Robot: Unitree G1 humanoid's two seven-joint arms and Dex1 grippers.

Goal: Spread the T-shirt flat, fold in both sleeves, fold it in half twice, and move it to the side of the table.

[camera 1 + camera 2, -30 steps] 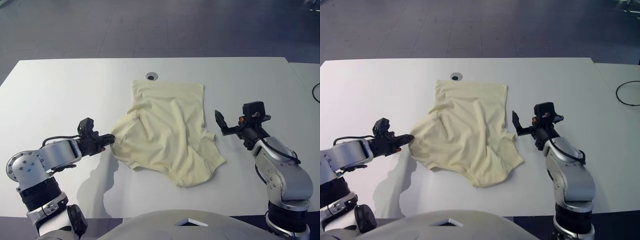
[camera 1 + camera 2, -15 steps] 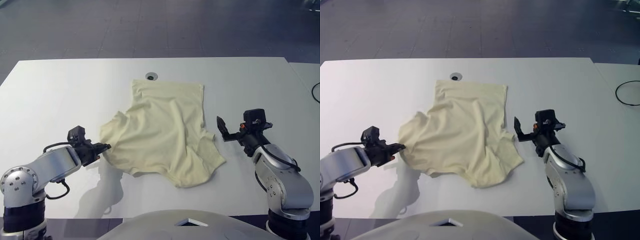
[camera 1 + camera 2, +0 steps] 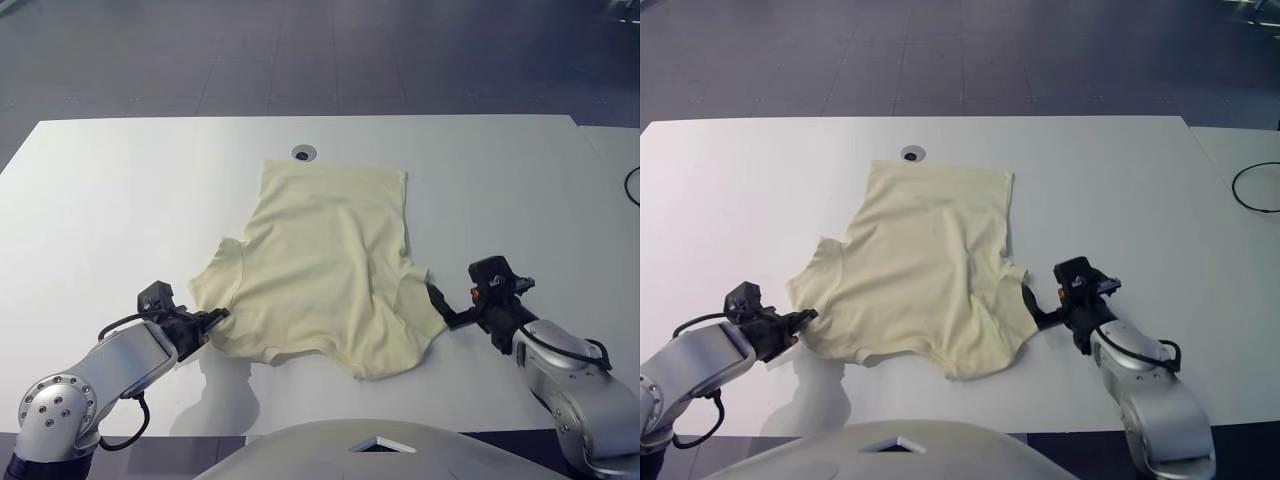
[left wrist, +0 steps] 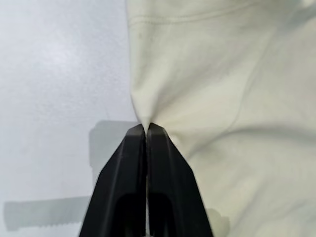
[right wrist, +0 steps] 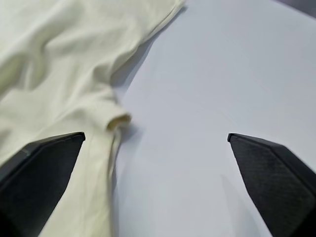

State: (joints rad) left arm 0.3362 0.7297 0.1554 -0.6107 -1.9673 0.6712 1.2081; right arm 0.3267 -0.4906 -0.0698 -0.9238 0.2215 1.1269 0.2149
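Note:
A pale yellow T-shirt [image 3: 325, 260] lies on the white table [image 3: 120, 190], its hem toward the far side and its near part still rumpled. My left gripper [image 3: 215, 318] is at the shirt's near left edge, shut on a pinch of the cloth [image 4: 143, 116]. My right gripper [image 3: 445, 308] sits low at the shirt's near right edge, open, one finger close to the bunched right sleeve [image 5: 116, 121]. Nothing is between its fingers.
A small round grommet hole [image 3: 303, 153] sits in the table just beyond the shirt's hem. Bare table surface lies to the left and right of the shirt. A black cable loop [image 3: 1255, 185] rests on a neighbouring surface at the far right.
My left gripper has pulled the shirt's left edge toward the near left, drawing the left sleeve out flatter. My right gripper has dropped nearer and in toward the shirt's right sleeve.

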